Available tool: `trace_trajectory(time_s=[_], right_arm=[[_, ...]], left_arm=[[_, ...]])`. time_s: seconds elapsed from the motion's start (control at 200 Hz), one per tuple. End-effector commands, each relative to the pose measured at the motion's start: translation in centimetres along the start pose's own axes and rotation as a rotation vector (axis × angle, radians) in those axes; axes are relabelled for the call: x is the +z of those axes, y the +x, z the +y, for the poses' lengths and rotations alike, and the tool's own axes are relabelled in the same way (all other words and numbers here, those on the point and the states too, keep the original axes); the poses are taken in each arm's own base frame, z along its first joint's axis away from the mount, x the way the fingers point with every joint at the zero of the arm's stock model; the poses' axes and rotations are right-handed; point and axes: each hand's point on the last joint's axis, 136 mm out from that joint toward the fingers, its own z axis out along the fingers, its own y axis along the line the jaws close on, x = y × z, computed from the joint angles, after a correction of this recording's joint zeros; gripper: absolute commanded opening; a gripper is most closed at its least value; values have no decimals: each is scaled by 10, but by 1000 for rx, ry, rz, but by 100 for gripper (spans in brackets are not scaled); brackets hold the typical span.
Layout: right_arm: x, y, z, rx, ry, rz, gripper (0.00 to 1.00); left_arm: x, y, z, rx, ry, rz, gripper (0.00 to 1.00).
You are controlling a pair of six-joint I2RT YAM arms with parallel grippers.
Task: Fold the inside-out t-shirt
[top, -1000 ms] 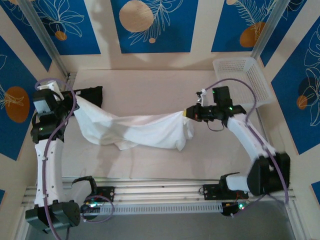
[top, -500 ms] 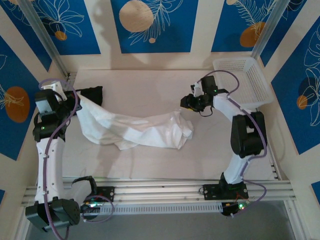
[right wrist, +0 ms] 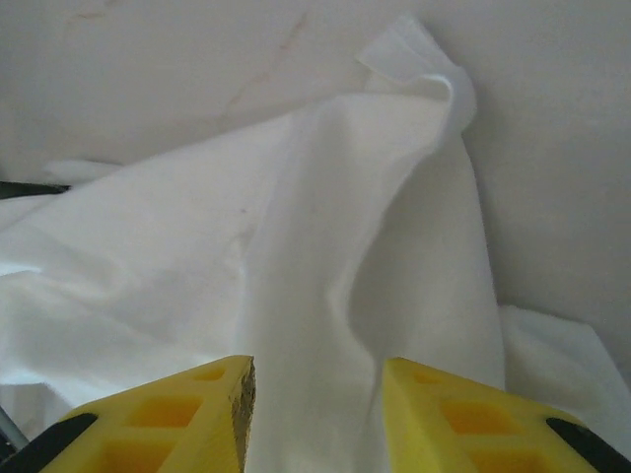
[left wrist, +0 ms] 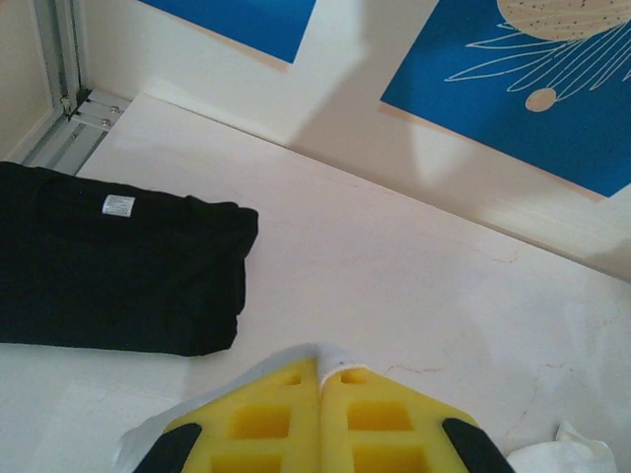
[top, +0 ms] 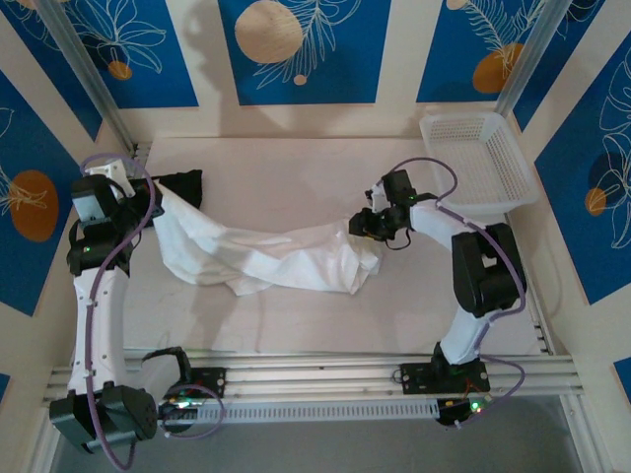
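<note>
- Left end effector [left wrist: 318, 372]: yellow fingers [left wrist: 261, 424] pressed flat together, no gap. Thin strip of white cloth pinched at the tips, so it grips the t-shirt [top: 276, 258] by its L end.
- Right end effector [right wrist: 316, 363]: jaws apart w/ a clear gap, white cloth visible through the gap and beyond it. Not closed on anything, it hovers low over the shirt's R end. Whether the pads touch the fabric: can't tell.
- T-shirt: white, crumpled, drawn out as a long band across the middle of the table [top: 296, 168]. L end is lifted toward the left end effector. R end is bunched in a heap on the table by the right one. In right wrist view a fold stands up as a peak on the far side.
- Black garment [left wrist: 108, 261]: folded, lying flat at the far L corner of the table, small white label on top. It sits just beyond the left end effector. In top view the shirt's raised L end passes in front of its edge.
- White basket [top: 483, 148]: far R corner of the table, well apart from the shirt.
- Arms: L arm runs straight up the L side. R arm bends back inward from its base toward table centre.
- Surround: cream walls w/ blue panels [top: 296, 49], leaf + orange-disc print. Alu rail [top: 315, 370] runs along the near edge.
</note>
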Motion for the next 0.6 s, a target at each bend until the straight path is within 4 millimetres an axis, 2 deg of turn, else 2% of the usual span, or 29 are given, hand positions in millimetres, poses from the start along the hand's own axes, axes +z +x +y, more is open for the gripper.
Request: trace_trajectory(time_s=[0.0, 0.35, 0.48, 0.595], right_arm=[[4, -15, 9, -20, -18, -20, 39], [26, -19, 6, -20, -24, 12, 19], [23, -23, 3, -27, -8, -1, 16], [10, -28, 6, -36, -12, -28, 3]], left_arm=[[-3, -6, -5, -9, 33, -29, 0], [-3, -6, -6, -12, 44, -29, 0], [-3, -6, -7, -15, 48, -30, 0], [-3, -6, -8, -16, 52, -30, 0]])
